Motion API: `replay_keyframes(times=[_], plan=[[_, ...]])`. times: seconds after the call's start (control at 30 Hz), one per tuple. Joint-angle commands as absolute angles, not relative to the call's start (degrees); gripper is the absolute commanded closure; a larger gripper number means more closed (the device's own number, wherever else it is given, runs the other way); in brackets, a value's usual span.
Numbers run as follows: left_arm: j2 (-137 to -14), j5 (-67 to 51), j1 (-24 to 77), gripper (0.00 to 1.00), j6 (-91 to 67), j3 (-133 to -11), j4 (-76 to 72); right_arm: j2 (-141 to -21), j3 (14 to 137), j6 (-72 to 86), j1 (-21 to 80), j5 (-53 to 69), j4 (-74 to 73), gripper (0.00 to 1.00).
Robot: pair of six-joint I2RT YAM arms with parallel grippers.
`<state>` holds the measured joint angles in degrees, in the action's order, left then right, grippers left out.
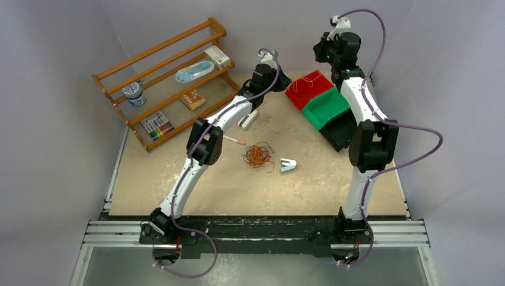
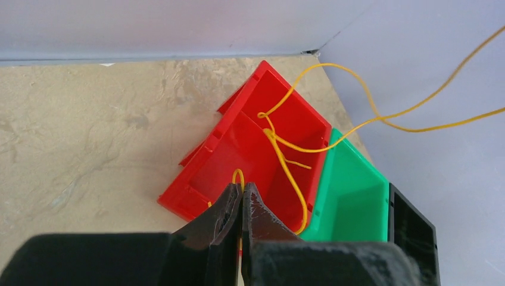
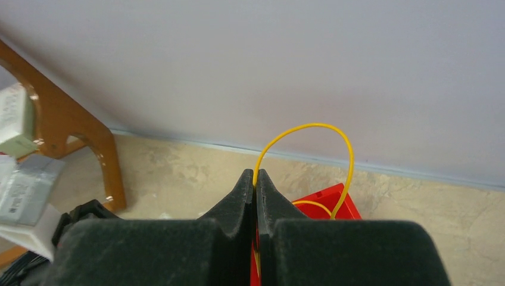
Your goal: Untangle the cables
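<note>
From above, a tangled bunch of cables (image 1: 258,155) lies on the table (image 1: 333,185), well apart from the red bin (image 1: 308,88). At the left wrist, the left gripper (image 2: 241,193) pinches a yellow cable (image 2: 272,136) over that bin. At the right wrist, the right gripper (image 3: 255,179) pinches the same colour of cable, which loops above its tips.

Soft, even light from above fills the top view, sharp throughout; only faint shadows fall on the table (image 1: 333,185). Up close, the left gripper (image 2: 242,190) shows a dull sheen. The right gripper (image 3: 256,179) looms matte and slightly soft, the cable (image 3: 309,126) crisp against a pale-to-grey wall (image 3: 357,71).
</note>
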<state>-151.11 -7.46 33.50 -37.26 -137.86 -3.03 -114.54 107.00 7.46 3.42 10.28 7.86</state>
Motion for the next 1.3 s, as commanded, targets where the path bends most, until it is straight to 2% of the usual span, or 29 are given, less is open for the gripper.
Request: replay_keyframes(times=[0.0, 0.43, 0.57, 0.67, 0.77, 0.87, 1.03, 1.27], plan=[[-155.0, -7.0, 33.8, 1.0, -40.3, -144.2, -13.6, -117.8, 111.7, 6.8, 2.7, 13.5, 10.3, 1.0], [-162.4, -0.2, 37.9, 0.99, -43.0, -149.5, -22.0, -122.5, 110.5, 5.2, 2.2, 15.5, 9.3, 1.0], [-163.1, 1.3, 38.4, 0.74, -43.7, -149.6, -23.3, -123.0, 110.3, 5.1, 2.2, 16.3, 8.9, 1.0], [-162.2, 1.4, 38.4, 0.67, -42.9, -148.3, -22.6, -123.1, 109.6, 5.0, 1.8, 16.2, 8.9, 1.0], [-159.9, 1.2, 38.4, 0.59, -41.7, -145.3, -22.1, -123.4, 109.0, 5.3, 1.5, 16.4, 9.0, 1.0], [-156.7, 0.7, 38.0, 0.57, -40.9, -141.2, -22.2, -123.9, 109.0, 5.4, 1.3, 16.7, 8.4, 1.0], [-150.4, 0.1, 36.9, 0.57, -40.4, -133.9, -22.2, -125.1, 109.3, 5.0, 1.2, 16.9, 7.2, 1.0], [-134.5, 3.1, 35.8, 0.57, -37.2, -115.4, -24.9, -131.0, 113.7, 3.8, 1.2, 18.9, 2.6, 1.0]])
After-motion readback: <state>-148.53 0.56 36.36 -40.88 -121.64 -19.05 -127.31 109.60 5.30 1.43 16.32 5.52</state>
